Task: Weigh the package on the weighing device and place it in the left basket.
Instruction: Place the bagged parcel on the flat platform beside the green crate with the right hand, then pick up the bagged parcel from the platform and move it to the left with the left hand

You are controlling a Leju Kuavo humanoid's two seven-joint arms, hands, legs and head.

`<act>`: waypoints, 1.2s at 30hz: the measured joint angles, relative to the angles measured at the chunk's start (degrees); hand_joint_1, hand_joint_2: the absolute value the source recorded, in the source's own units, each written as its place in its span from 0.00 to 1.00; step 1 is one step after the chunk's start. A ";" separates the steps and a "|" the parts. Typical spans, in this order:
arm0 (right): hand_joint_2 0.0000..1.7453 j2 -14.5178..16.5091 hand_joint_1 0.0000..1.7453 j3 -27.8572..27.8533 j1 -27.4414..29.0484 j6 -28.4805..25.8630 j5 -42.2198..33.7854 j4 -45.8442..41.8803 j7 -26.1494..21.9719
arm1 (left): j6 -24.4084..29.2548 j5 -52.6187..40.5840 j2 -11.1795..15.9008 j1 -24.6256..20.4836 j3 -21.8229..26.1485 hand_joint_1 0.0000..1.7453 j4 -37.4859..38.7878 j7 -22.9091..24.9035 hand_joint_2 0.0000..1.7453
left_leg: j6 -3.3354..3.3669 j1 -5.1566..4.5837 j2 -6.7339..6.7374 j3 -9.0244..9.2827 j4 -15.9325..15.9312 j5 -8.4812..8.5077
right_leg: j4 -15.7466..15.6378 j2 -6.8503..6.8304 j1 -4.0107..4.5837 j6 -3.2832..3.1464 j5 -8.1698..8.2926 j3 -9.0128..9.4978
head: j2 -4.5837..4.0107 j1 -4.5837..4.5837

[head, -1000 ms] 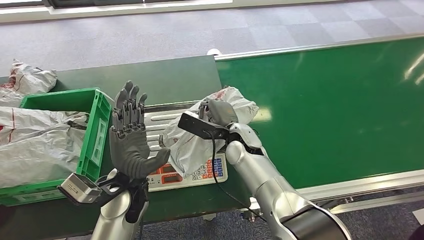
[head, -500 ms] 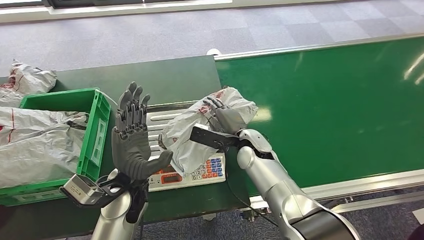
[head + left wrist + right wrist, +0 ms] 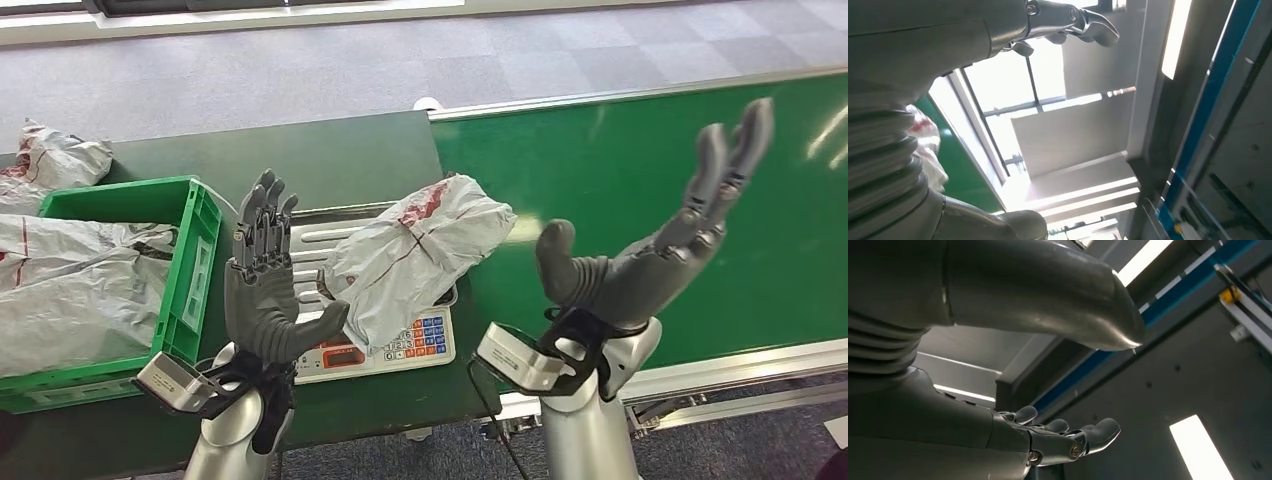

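The package [image 3: 410, 255] lies on the scale [image 3: 375, 345], which I take as the landmark. The white bag covers most of the scale's metal plate and hangs a little over the edge on the belt side, and its lower end reaches the coloured keypad. No hand touches it, so I judge the weighing step is in hand now: the bag rests free and the scale can read.

Your left hand [image 3: 262, 290] stands upright just beside the scale, on the basket side, between scale and basket [image 3: 190, 265]. Its thumb side faces the bag, the fingers [image 3: 262, 215] are straight and held close together, and the thumb sticks out toward the bag without touching it. It holds nothing. Your right hand [image 3: 640, 255] is raised on the other side of the scale, well apart from it, above the green belt [image 3: 650, 180]. Its fingers are extended and a little apart, the thumb is away from them, and it holds nothing too.

The basket is on the left of the scale and already has other grey bags [image 3: 70, 290] inside.

For the next move I think you need the left hand to come down on the bag and take a firm hold of the loose plastic, then lift it over the basket wall. The film looks slippery and soft, so a shallow pinch may lose it.
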 joint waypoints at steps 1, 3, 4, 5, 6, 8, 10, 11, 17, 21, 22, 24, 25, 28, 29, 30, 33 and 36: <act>0.50 0.06 0.00 0.05 0.48 0.03 0.16 -2.10 -0.08 | 2.66 -2.41 0.00 0.10 -0.04 0.00 0.11 0.04 1.00 | 0.00 0.00 0.00 0.02 0.00 0.00 | 0.00 0.00 0.00 0.00 0.01 0.01 | 0.00 0.01; 1.00 0.04 0.00 -0.10 1.09 0.08 0.37 -5.82 -0.09 | 8.51 -8.38 0.00 0.36 -0.26 0.00 0.34 0.78 1.00 | 0.00 0.00 0.01 0.08 0.01 0.01 | -0.01 0.00 0.01 0.00 0.02 0.02 | 0.00 -0.01; 1.00 0.00 0.00 -0.39 1.38 0.08 0.13 -7.69 -0.09 | 11.22 -11.71 0.00 0.42 -0.48 0.00 0.51 1.68 1.00 | 0.00 -0.01 0.00 0.10 0.02 0.01 | -0.01 0.00 0.01 0.00 0.02 0.03 | 0.00 -0.01; 1.00 -0.05 0.00 -0.80 1.70 0.08 -0.51 -9.64 -0.07 | 13.52 -15.51 0.02 0.29 -0.79 0.00 0.83 3.16 1.00 | 0.00 -0.01 0.00 0.12 0.03 0.02 | -0.01 0.00 0.01 0.01 0.02 0.04 | 0.00 -0.01; 1.00 -0.11 0.00 -1.21 2.02 0.07 -1.56 -11.63 -0.05 | 15.14 -19.90 0.08 -0.23 -1.22 0.00 1.52 5.38 1.00 | 0.00 -0.01 -0.02 0.12 0.03 0.03 | -0.01 -0.02 0.01 0.01 0.03 0.06 | 0.00 -0.01; 1.00 -0.20 0.00 -1.69 2.58 0.08 -3.85 -15.25 -0.02 | 16.35 -28.79 0.40 -2.20 -2.30 0.00 4.00 10.85 1.00 | 0.01 -0.01 0.00 0.12 0.03 0.03 | -0.01 -0.02 0.00 0.02 0.04 0.10 | 0.00 0.01; 1.00 -0.28 0.00 -1.75 2.95 0.10 -5.03 -17.90 -0.07 | 16.39 -34.07 0.80 -4.08 -3.15 0.00 6.54 14.43 1.00 | 0.01 -0.01 0.18 0.16 0.02 0.02 | -0.01 0.10 0.00 0.00 0.07 0.10 | 0.00 0.01; 1.00 -0.32 0.00 -1.79 3.11 0.10 -5.23 -18.87 -0.08 | 16.40 -34.95 0.96 -4.66 -3.41 0.00 7.42 14.99 1.00 | 0.00 -0.01 0.28 0.18 0.02 0.01 | -0.01 0.19 0.00 -0.01 0.08 0.08 | 0.00 0.00; 1.00 -0.44 0.00 -1.92 3.62 0.13 -5.46 -22.16 0.03 | 16.40 -35.63 1.50 -6.62 -4.31 0.00 10.34 15.54 1.00 | 0.00 0.00 0.34 0.20 0.02 0.00 | -0.01 0.30 0.01 -0.02 0.09 0.04 | 0.00 0.01; 1.00 -0.48 0.00 -1.48 3.82 0.20 -5.44 -23.00 0.14 | 15.34 -42.55 1.46 -10.85 -4.67 0.00 15.81 17.70 1.00 | 0.01 -0.01 0.25 0.18 0.02 0.03 | -0.01 0.24 0.01 -0.01 0.09 0.05 | 0.00 0.02; 1.00 -0.48 0.00 -1.12 3.81 0.24 -5.60 -22.96 0.07 | 14.85 -45.23 1.33 -12.77 -4.92 0.00 18.46 18.54 1.00 | 0.02 -0.01 0.24 0.17 0.02 0.05 | -0.01 0.23 0.01 0.00 0.11 0.06 | 0.00 0.01; 1.00 -0.48 0.00 -0.29 3.81 0.29 -6.01 -22.75 -0.03 | 14.32 -49.82 0.76 -17.02 -5.79 0.00 24.55 19.87 1.00 | 0.02 -0.02 0.24 0.17 0.03 0.07 | -0.01 0.24 0.00 0.01 0.17 0.06 | 0.00 0.01; 1.00 -0.48 0.00 0.15 3.76 0.29 -6.25 -22.46 -0.03 | 14.21 -51.78 0.33 -19.27 -6.37 0.00 27.94 20.42 1.00 | 0.01 -0.02 0.25 0.17 0.04 0.09 | -0.01 0.25 -0.01 0.02 0.19 0.07 | 0.00 0.01; 1.00 -0.54 0.00 1.50 3.59 0.39 -7.18 -20.93 0.00 | 13.38 -55.70 -1.22 -25.19 -8.23 0.00 37.93 21.33 1.00 | 0.02 -0.04 0.26 0.18 0.04 0.10 | -0.01 0.27 -0.04 0.03 0.22 0.09 | 0.00 0.02; 1.00 -0.59 0.00 1.90 3.62 0.42 -7.47 -20.42 0.01 | 13.12 -56.15 -1.72 -26.64 -8.93 0.00 40.77 21.58 1.00 | 0.02 -0.04 0.26 0.18 0.04 0.10 | -0.01 0.27 -0.05 0.03 0.22 0.09 | 0.00 0.02; 1.00 -0.63 0.00 2.21 3.66 0.44 -7.67 -19.92 0.02 | 12.97 -56.26 -2.17 -27.83 -9.69 0.00 43.35 21.82 1.00 | 0.02 -0.04 0.26 0.18 0.04 0.10 | 0.00 0.28 -0.05 0.03 0.22 0.09 | 0.00 0.01; 1.00 -0.65 0.00 2.86 3.66 0.45 -7.42 -18.29 -0.02 | 12.93 -56.54 -3.38 -30.25 -11.73 0.00 49.43 22.10 1.00 | 0.02 -0.04 0.25 0.16 0.04 0.10 | 0.00 0.28 -0.04 0.02 0.21 0.07 | 0.00 0.01; 1.00 -0.65 0.00 3.27 3.63 0.45 -7.28 -17.29 -0.05 | 12.95 -56.71 -4.16 -31.53 -12.82 0.00 53.13 22.10 1.00 | 0.01 -0.04 0.26 0.12 0.03 0.09 | 0.01 0.29 -0.04 0.02 0.20 0.03 | 0.00 0.01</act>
